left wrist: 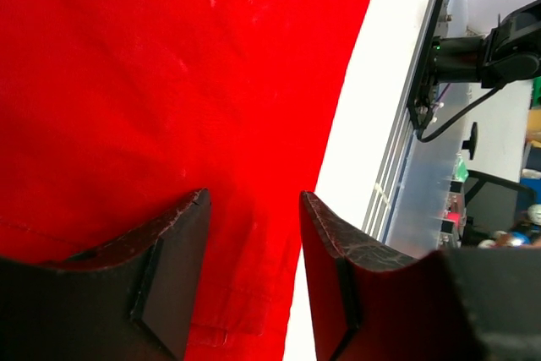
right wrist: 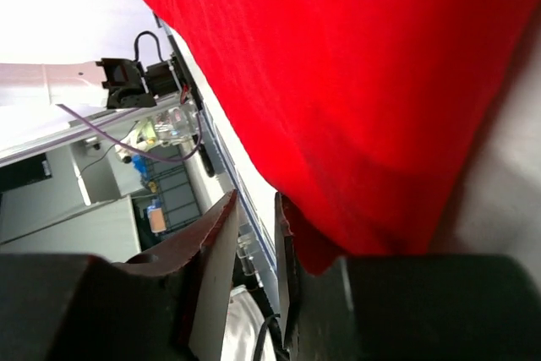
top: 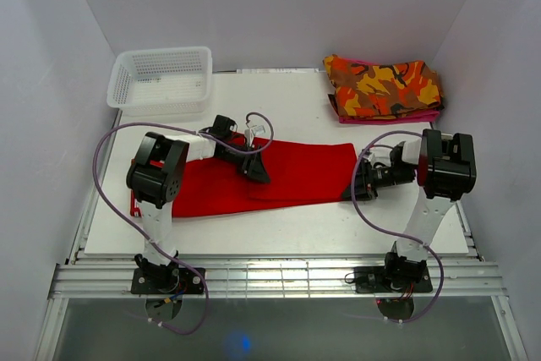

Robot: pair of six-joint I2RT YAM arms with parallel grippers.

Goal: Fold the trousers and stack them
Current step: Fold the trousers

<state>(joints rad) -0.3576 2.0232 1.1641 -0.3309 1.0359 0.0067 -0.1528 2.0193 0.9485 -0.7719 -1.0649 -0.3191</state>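
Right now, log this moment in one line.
trousers: flat, unstacked | left pincer: open above them | right pincer: at their end, grip unclear

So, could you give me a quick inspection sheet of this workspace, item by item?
Surface: white table, flat.
Job's things: red trousers lying lengthwise across the middle, not yet stacked.
Clutter: white basket in the far left corner; folded camouflage cloth in the far right corner.
Grippers: left gripper open over the trousers' middle; right gripper nearly closed at their right end, grip unclear.
Cables: purple cables loop loosely along both arms.
Surroundings: plain white walls on three sides.
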